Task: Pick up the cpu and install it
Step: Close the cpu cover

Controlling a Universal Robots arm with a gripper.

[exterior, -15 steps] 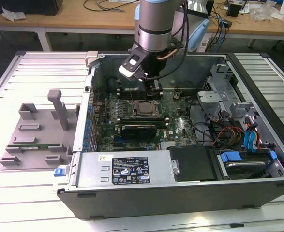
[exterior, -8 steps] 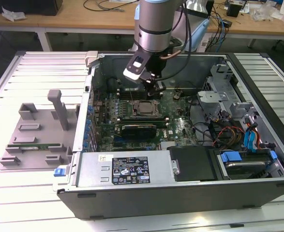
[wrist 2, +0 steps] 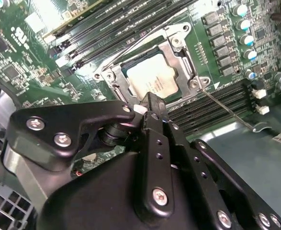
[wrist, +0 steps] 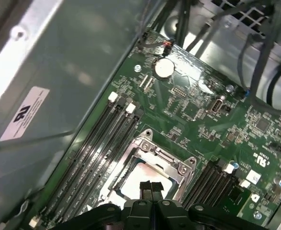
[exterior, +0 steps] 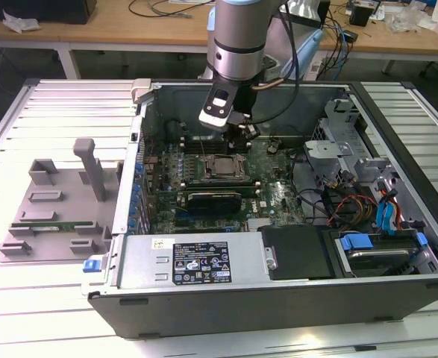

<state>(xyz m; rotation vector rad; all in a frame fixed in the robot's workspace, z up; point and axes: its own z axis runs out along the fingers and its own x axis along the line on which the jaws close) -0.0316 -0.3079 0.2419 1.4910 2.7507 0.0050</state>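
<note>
- Black end effector [wrist 2: 150,101], its two fingers pressed together with nothing between them, points down at the edge of the socket. In the exterior view it sits toward 1 o'clock from the chip; I cannot tell whether the tips touch anything.
- The cpu [wrist 2: 152,81] lies flat inside the socket frame [wrist 2: 178,62], silver top up, and the end effector is not gripping it.
- In the second wrist view a thin retention lever [wrist 2: 226,110] runs out from the frame across the memory slots [wrist 2: 212,103].
- More memory slots flank the socket on its other side. In the first wrist view a coin battery [wrist: 163,68] lies on the motherboard [wrist: 197,124], well apart from the chip.
- In the exterior view, taking the chip as centre: a power supply [exterior: 189,261] is at 6 o'clock, loose cables [exterior: 353,205] are at 3 o'clock, and a drive bay [exterior: 375,250] with blue latches is at 4 o'clock.
- The open computer case [exterior: 278,306] lies on its side on a slatted metal table [exterior: 24,313].
- A grey fixture tray [exterior: 47,216] is at 9 o'clock of the case, just beside its wall.
- Wooden benches [exterior: 129,26] with wires and clutter run along 12 o'clock in the exterior view.
</note>
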